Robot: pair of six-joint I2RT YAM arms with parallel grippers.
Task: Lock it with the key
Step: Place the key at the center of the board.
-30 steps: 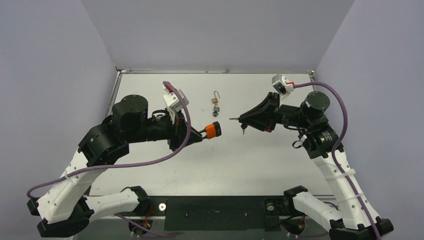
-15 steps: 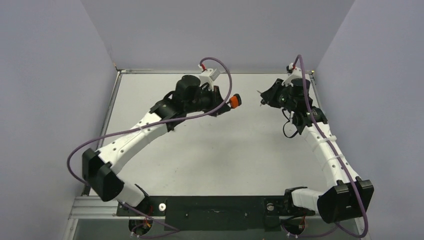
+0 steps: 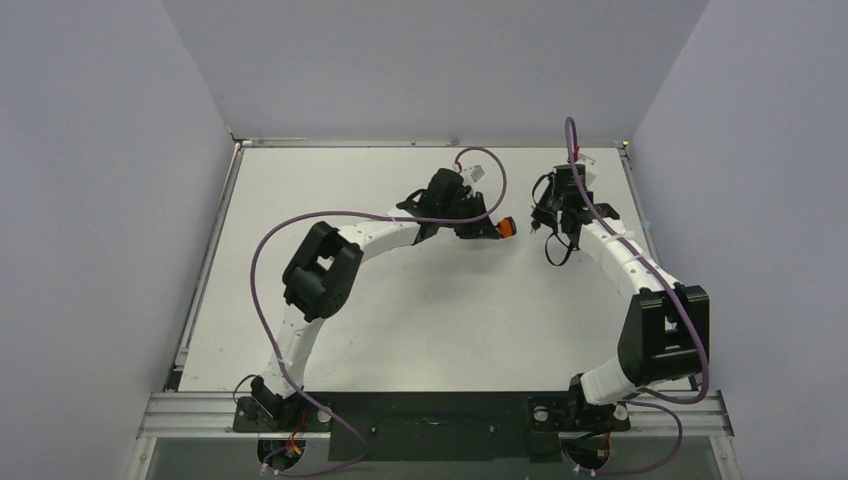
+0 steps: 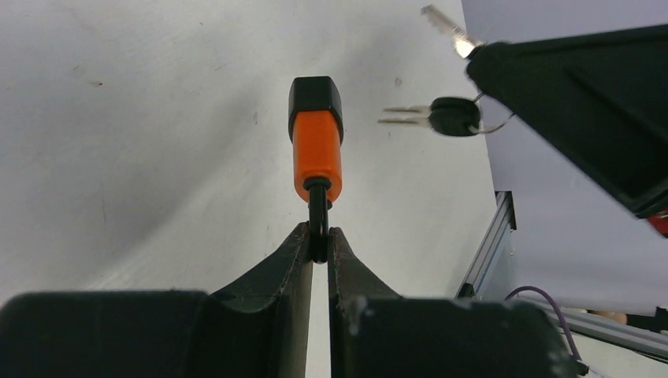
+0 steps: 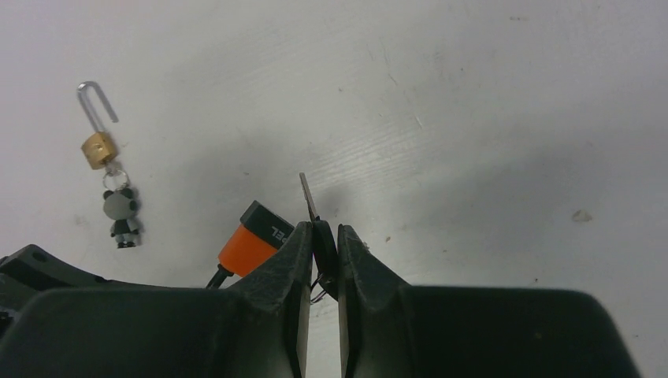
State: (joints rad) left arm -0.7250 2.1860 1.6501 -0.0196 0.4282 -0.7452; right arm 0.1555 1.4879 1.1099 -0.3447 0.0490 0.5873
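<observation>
My left gripper (image 4: 317, 240) is shut on the black shackle of an orange padlock (image 4: 317, 153) with a black end cap and holds it above the table. In the top view the padlock (image 3: 505, 228) sits just past the left gripper (image 3: 488, 228). My right gripper (image 5: 323, 236) is shut on the black head of a key (image 5: 306, 197), with the blade pointing out past the fingertips. Two more keys hang from the same ring. The key tip is close to the padlock (image 5: 250, 246) but apart from it. The right gripper (image 3: 545, 218) faces the padlock.
A small brass padlock (image 5: 98, 148) with an open shackle lies on the table, with a grey bear charm (image 5: 120, 213) attached. The table's metal edge rail (image 4: 488, 244) runs on the right. Grey walls close in at the back and sides.
Both arms have stretched out toward the back of the table. The orange padlock has moved right and back, and the key has moved closer to it.
</observation>
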